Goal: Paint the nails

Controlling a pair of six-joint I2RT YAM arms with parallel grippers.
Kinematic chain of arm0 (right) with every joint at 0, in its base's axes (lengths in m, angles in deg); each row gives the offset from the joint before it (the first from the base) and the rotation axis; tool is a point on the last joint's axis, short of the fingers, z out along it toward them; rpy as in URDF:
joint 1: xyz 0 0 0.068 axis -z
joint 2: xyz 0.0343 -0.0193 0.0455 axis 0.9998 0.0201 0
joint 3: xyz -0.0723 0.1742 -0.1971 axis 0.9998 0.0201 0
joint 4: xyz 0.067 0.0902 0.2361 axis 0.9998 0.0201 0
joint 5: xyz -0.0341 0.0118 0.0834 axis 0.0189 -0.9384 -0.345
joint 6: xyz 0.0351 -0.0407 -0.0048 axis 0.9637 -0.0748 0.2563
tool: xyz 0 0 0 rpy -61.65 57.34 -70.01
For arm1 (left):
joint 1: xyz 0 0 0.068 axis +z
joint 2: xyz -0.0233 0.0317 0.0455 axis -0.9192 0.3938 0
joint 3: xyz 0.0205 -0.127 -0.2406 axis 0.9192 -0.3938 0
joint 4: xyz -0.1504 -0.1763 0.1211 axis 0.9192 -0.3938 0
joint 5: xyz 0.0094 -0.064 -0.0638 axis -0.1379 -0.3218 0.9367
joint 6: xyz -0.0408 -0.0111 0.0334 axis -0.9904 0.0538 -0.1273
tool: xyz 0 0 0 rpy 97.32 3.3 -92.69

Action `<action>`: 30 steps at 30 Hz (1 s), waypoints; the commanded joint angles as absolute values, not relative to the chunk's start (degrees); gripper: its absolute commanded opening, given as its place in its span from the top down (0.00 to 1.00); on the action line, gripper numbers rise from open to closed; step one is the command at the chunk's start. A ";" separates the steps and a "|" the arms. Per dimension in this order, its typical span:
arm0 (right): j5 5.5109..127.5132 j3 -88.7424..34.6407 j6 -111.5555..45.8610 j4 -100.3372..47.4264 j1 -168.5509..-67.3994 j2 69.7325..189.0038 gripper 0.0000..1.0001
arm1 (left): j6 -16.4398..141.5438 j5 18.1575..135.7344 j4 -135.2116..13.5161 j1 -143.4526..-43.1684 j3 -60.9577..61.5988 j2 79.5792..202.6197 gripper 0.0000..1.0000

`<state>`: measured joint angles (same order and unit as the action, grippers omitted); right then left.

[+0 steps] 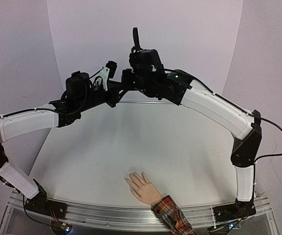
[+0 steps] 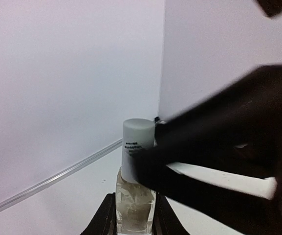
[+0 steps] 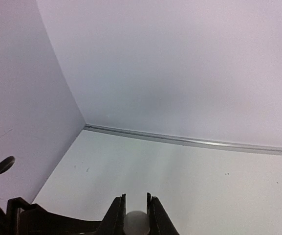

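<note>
A flesh-coloured mannequin hand (image 1: 141, 187) lies palm down near the table's front edge, with a red plaid cuff (image 1: 172, 215). Its nails (image 1: 127, 179) are tiny pale tips pointing left and back. Both arms are raised high over the back of the table, far from the hand. My left gripper (image 2: 135, 211) is shut on the glass body of a small polish bottle (image 2: 135, 198), held upright. Its white cap (image 2: 138, 139) sticks up above the fingers. My right gripper (image 3: 135, 208) reaches in from the right and is shut on that cap (image 3: 136, 224). In the top view the two grippers meet at the back centre.
White walls stand close behind and to the left of the grippers, with a metal strip (image 3: 189, 142) along the table's back edge. The right arm's dark body (image 2: 228, 161) fills the right of the left wrist view. A metal rail (image 1: 106, 215) runs along the front by the arm bases.
</note>
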<state>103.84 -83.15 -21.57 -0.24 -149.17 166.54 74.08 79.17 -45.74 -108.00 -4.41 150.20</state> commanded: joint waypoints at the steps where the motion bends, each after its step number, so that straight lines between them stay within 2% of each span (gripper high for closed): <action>1: 105.96 -86.24 -19.14 11.48 -152.88 164.89 0.57 | 73.02 66.76 -38.12 -104.87 -1.50 150.92 1.00; 4: 99.06 -84.12 -21.92 11.12 -151.32 160.35 0.34 | 72.90 72.27 -37.63 -104.86 -4.61 149.36 1.00; 7: 88.72 -79.74 -25.75 10.58 -149.06 154.89 0.21 | 72.35 77.82 -38.07 -104.83 -7.66 146.86 1.00; 12: 66.14 -70.85 -32.95 7.79 -144.15 147.77 0.17 | 71.23 89.44 -39.04 -104.81 -11.01 141.45 1.00; 18: 31.27 -61.19 -39.16 -1.93 -138.89 141.77 0.19 | 65.39 116.21 -34.78 -104.69 -12.94 137.02 1.00; 21: 18.68 -61.26 -39.68 -5.67 -138.07 142.50 0.22 | 60.43 124.29 -33.65 -104.71 -10.80 138.00 1.00; 23: 14.14 -63.40 -39.75 -7.21 -138.01 144.58 0.27 | 57.75 127.02 -31.11 -104.69 -10.49 138.40 1.00; 28: 9.52 -67.56 -34.53 -11.29 -138.03 149.12 0.48 | 54.65 130.25 -27.75 -104.71 -9.43 139.73 1.00; 30: 8.75 -68.74 -33.35 -12.04 -138.03 150.61 0.52 | 53.52 131.30 -26.37 -104.76 -9.17 140.36 1.00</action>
<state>17.14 -65.04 -36.16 -5.97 -138.11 148.07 58.06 125.42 -32.42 -104.73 -12.92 139.16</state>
